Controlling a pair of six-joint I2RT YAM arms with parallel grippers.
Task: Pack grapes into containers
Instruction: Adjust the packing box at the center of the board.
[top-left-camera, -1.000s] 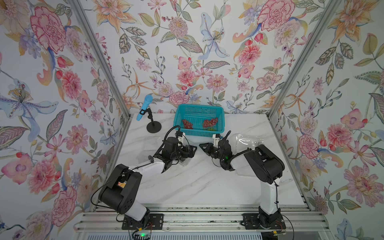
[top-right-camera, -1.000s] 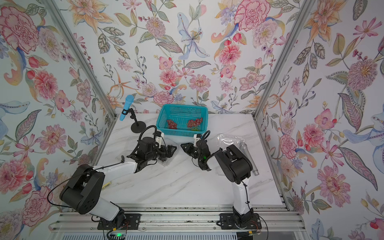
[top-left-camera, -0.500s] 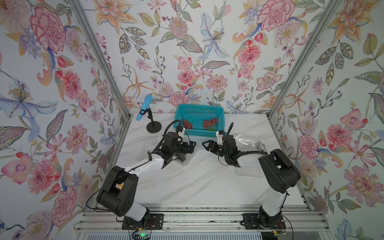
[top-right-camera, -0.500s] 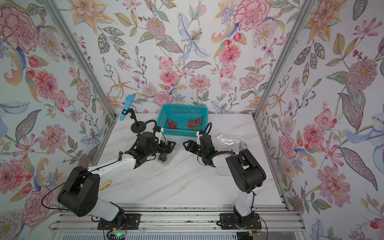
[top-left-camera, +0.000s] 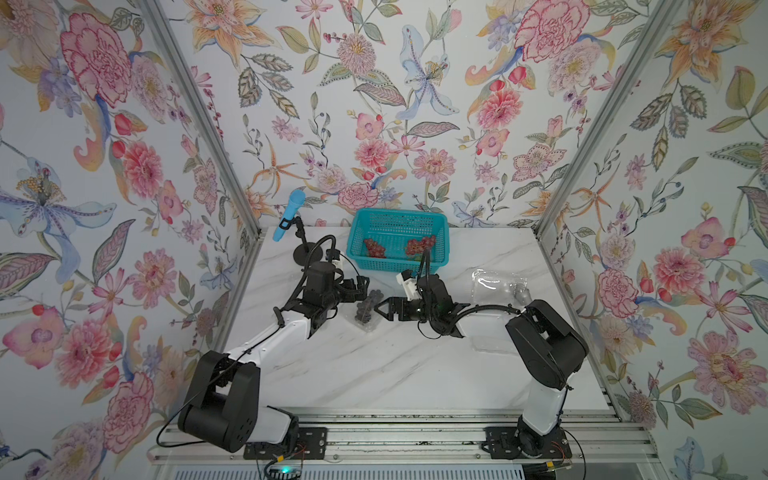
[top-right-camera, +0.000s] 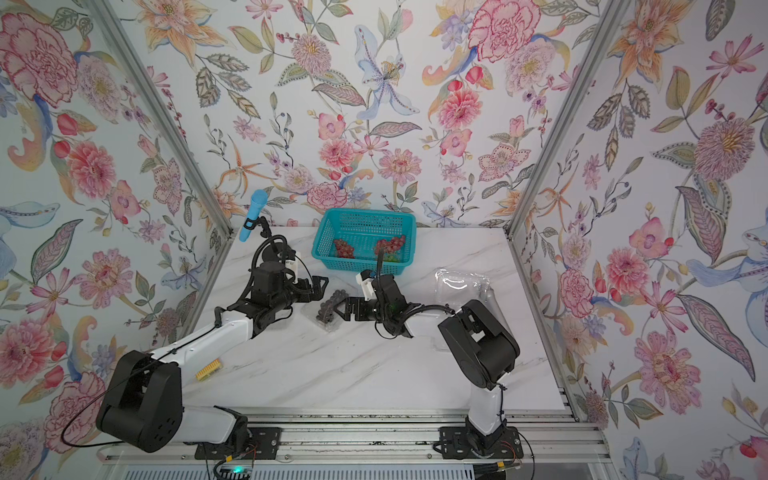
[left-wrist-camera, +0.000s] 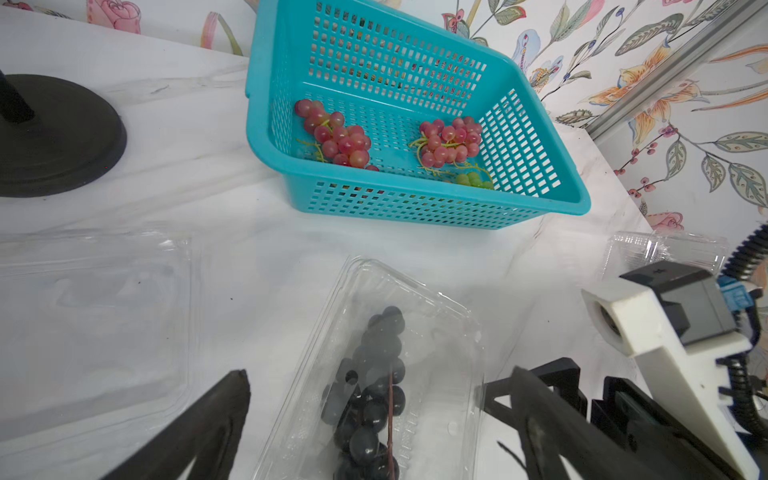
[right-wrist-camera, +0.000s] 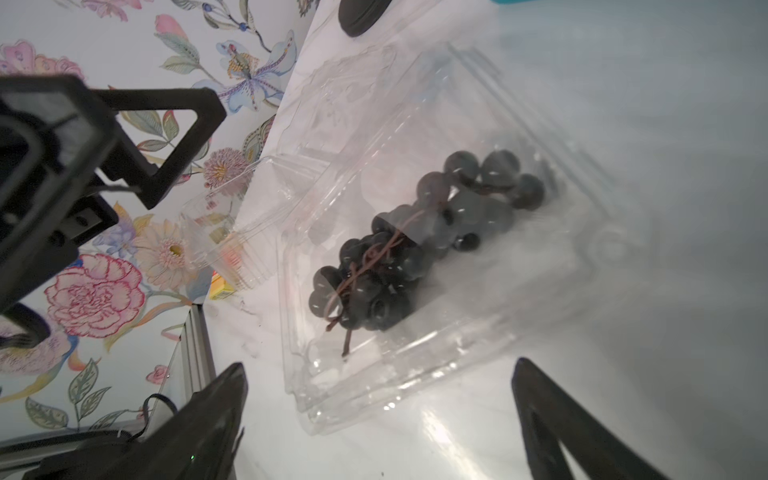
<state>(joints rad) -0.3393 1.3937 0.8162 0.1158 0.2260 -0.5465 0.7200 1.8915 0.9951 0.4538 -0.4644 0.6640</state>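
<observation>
Right gripper has just sprung apart and empty, and the dark grapes now lie inside the clear container mid-table. Left gripper hovers wide apart beside it. One bunch looks packed; red grapes wait in the teal basket.

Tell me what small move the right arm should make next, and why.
Probably lift the right gripper clear of the container and turn it toward the basket. Its jaws stand open and empty, the dark grapes already lie inside the container, and two red bunches wait in the basket.
</observation>
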